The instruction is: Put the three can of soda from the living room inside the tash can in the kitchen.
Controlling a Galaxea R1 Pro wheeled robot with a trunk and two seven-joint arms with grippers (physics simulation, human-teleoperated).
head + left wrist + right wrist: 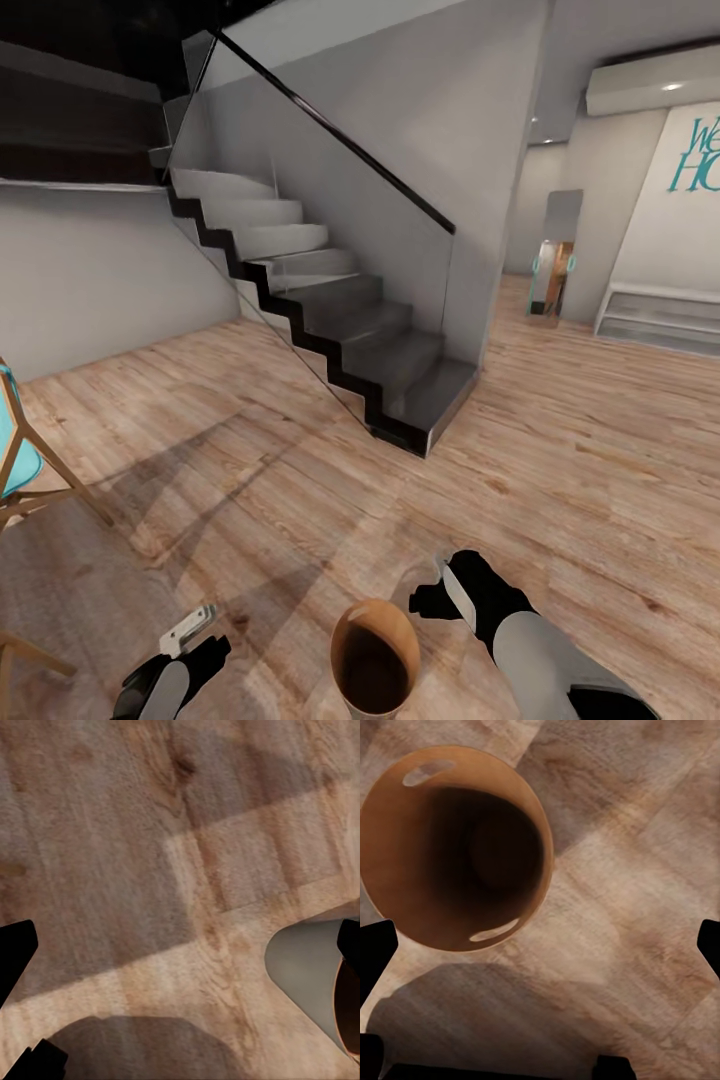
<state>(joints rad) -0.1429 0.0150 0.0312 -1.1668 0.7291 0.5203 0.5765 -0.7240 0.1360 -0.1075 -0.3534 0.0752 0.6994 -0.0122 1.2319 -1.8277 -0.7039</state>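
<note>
Fingers of the right gripper [440, 590] are being held apart, nothing between them; the left gripper [197, 633] is likewise being held spread and empty. Between both grippers, the trash can [374, 655] is being seen upright on the wood floor [560, 470], staircase [340, 320] well beyond it.

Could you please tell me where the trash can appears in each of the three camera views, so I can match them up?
Head view: the trash can stands at the bottom centre, between the left gripper and the right gripper.
Left wrist view: a sliver of its rim at the right edge.
Right wrist view: its open mouth seen from above, upper left.
Shared landmark: the wood floor.
</note>
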